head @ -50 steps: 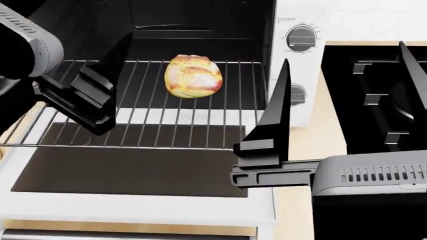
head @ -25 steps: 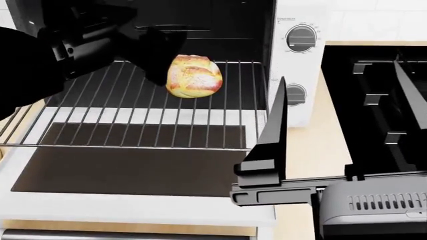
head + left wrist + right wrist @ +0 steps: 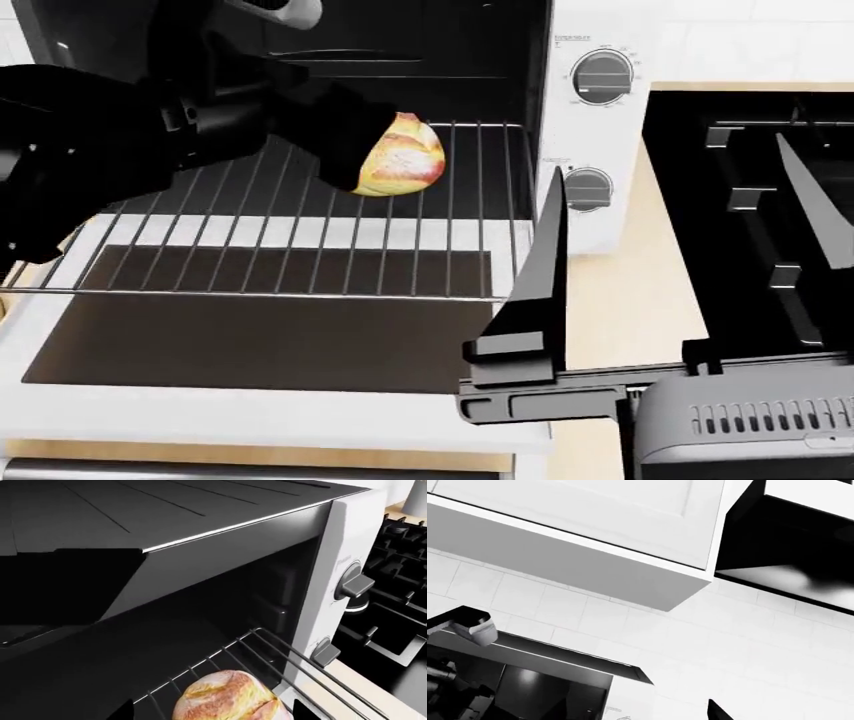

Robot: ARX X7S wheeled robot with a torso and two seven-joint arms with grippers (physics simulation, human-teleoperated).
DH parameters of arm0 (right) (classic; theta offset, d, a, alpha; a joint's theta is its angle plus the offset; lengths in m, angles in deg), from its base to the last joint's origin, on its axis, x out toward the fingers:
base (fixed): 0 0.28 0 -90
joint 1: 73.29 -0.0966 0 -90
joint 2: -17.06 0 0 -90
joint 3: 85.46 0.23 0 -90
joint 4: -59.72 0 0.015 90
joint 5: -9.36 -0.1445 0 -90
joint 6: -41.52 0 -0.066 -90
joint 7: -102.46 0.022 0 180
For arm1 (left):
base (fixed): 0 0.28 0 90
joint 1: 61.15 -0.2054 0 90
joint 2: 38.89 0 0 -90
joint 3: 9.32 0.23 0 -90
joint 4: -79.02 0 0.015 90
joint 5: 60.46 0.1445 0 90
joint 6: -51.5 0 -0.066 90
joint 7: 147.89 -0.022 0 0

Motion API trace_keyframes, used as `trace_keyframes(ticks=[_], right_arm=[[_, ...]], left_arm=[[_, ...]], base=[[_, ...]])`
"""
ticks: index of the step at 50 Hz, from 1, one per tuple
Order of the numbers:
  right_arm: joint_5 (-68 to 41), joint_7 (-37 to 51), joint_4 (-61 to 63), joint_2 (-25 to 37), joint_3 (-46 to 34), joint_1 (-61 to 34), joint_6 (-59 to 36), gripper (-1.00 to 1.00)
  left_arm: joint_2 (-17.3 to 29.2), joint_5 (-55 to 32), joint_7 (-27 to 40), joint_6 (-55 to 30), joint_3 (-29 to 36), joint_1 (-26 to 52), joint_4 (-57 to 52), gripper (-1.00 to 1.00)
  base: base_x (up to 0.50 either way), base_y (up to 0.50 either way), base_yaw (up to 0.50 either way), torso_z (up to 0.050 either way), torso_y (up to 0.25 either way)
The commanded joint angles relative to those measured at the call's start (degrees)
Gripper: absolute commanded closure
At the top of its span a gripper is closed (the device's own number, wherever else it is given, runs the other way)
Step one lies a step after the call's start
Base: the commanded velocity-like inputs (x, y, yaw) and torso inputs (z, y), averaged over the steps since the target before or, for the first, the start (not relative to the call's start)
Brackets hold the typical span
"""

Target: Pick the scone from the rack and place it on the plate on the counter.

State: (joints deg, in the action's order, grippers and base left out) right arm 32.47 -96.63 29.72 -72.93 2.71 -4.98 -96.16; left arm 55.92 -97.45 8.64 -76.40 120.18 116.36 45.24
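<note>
Left jaws: my black left gripper (image 3: 350,140) is spread. From the head view its dark bulk covers the near-left side of the bun, and the left wrist view shows both fingertips at its bottom edge, one either side of the bun.
Right jaws: my black right gripper (image 3: 674,235) stands spread wide, 1 long finger (image 3: 541,260) upright near the oven's front corner, the other over the glossy black cooktop (image 3: 747,200); it holds nothing.
Scone: the small round golden-yellow scone with reddish-brown crust (image 3: 404,155) sits on the silver wire rack (image 3: 287,230), toward the back, inside the white toaster oven (image 3: 601,120).
Step in hand: I judge this is the closing-in before the grasp, so nothing counts as lifted.
How I do it well: I trust the left wrist view, where the scone (image 3: 230,697) lies low and central. I would put 1 finger each side, squeeze gently since a bun crushes, then lift clear of the bars before backing out under the oven roof.
Plate: in none of my 3 views.
Beige wood-toned counter (image 3: 641,290): a bare strip beside the oven.
</note>
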Motion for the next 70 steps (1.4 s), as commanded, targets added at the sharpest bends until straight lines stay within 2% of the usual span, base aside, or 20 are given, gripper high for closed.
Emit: trace_keyframes(ticks=[1,4,20,29,39,52,53,65,70], right_arm=[[-0.9,0.01,0.0,0.0,0.78,1.02,0.62,-1.0],[-0.8,0.06,0.0,0.0,0.46,1.01,0.65,-1.0],[-0.67,-0.11,0.0,0.0,0.34,1.11,0.6,-1.0],[-1.16,-0.12,0.0,0.0,0.98,1.89,1.16,-1.0],[-2.3,-0.04,0.0,0.01,2.41,3.29,2.16,-1.0],[-2.94,-0.25,0.0,0.01,3.53,4.66,2.9,-1.0],[-2.87,-0.17,0.0,0.01,3.39,4.81,2.91,-1.0],[-2.3,0.03,0.0,0.01,1.26,3.85,1.05,-1.0],[-2.84,-0.23,0.0,0.02,2.39,4.26,1.52,-1.0]], left_arm=[[-4.63,1.61,-5.02,5.55,2.91,2.84,12.9,-1.0],[-4.77,-0.88,-4.84,6.4,5.73,2.86,14.16,-1.0],[-4.8,-24.19,-3.23,10.34,30.03,3.25,16.02,-1.0],[-4.8,-33.05,-1.89,11.69,39.81,3.18,16.26,-1.0],[-4.81,-38.8,-0.68,12.12,46.19,3.71,14.88,-1.0],[-4.81,-39.44,0.66,12.73,47.8,3.96,13.43,-1.0],[-4.81,-37.77,1.83,15.42,48.2,3.81,13.11,1.0],[-4.29,-37.2,3.1,22.18,47.85,5.53,9.53,1.0],[7.86,-38.98,16.06,20.48,46.84,6.08,-15.58,1.0]], base=[[0.0,0.0,0.0,0.0,0.0],[0.0,0.0,0.0,0.0,0.0],[0.0,0.0,0.0,0.0,0.0],[0.0,0.0,0.0,0.0,0.0],[0.0,0.0,0.0,0.0,0.0],[0.0,0.0,0.0,0.0,0.0],[0.0,0.0,0.0,0.0,0.0],[0.0,0.0,0.0,0.0,0.0],[0.0,0.0,0.0,0.0,0.0]])
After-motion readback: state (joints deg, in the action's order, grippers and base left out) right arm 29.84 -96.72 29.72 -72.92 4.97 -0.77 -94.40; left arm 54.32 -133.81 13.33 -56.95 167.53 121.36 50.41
